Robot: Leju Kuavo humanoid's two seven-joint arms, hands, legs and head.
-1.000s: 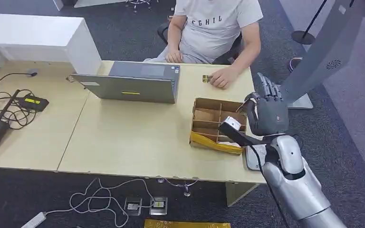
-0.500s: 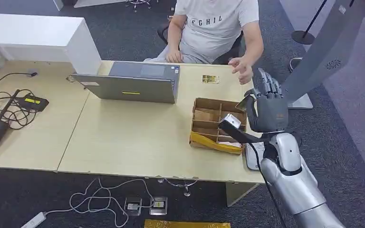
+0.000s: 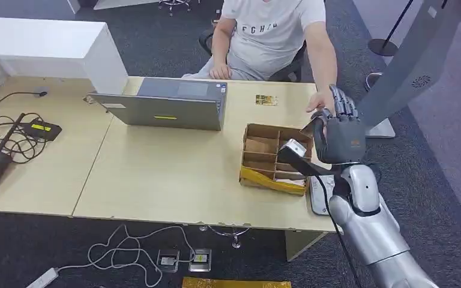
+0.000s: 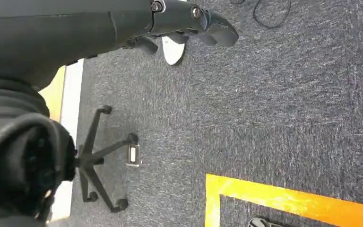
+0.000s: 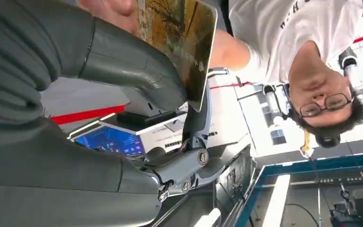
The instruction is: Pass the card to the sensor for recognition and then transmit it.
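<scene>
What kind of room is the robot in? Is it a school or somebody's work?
It looks like an office or lab, somebody's work. There is a desk with a laptop on it, a person sitting in an office chair, grey carpet, and cables and chargers lying around.

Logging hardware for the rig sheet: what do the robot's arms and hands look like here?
Head view: the right arm is glossy silver with rounded shells, and a thin black cable runs down along it. The right hand is dark grey, with a small orange mark on its back and segmented fingers. In the right wrist view a thick grey thumb shows. The left hand is dark grey too, with silver screws.
</scene>
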